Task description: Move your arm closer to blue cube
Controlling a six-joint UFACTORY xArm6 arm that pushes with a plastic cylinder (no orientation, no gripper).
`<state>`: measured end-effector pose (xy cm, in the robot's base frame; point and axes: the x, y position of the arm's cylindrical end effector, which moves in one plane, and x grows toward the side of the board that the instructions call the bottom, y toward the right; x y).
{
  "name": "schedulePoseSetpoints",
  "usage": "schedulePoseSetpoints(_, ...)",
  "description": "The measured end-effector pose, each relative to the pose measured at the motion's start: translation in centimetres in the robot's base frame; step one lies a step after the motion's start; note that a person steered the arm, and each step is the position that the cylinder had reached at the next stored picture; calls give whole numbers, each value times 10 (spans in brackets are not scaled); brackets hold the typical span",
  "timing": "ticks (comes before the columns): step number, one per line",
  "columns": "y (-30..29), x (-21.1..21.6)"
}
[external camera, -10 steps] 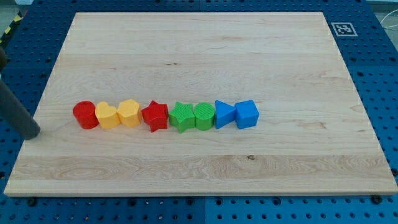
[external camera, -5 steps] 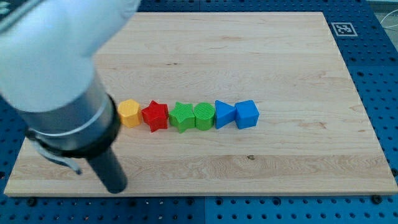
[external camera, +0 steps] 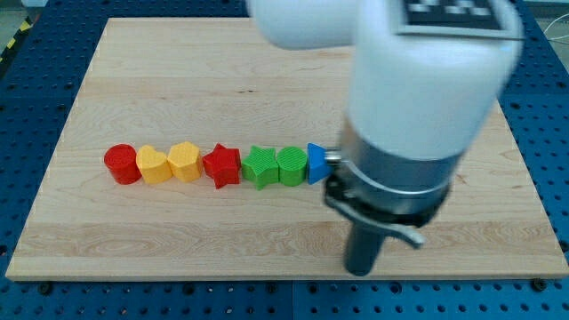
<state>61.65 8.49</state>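
Note:
The blue cube is hidden behind my arm's white and grey body, which fills the view's right half. A blue triangular block shows only its left part beside the arm. My tip is at the end of the dark rod, near the board's bottom edge, below where the row of blocks ends on the right. The tip touches no block.
A row of blocks runs across the wooden board: red cylinder, yellow heart, orange hexagon, red star, green star, green cylinder.
My arm has swept from the view's left to the right, now covering the blue cube. The red cylinder and yellow heart show again. The blocks have not moved.

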Motion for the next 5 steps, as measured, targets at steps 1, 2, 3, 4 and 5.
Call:
schedulePoseSetpoints(1, 38, -19)
schedulePoseSetpoints(2, 64, -45)
schedulePoseSetpoints(3, 65, -68)
schedulePoseSetpoints(4, 64, -85)
schedulePoseSetpoints(5, 64, -106)
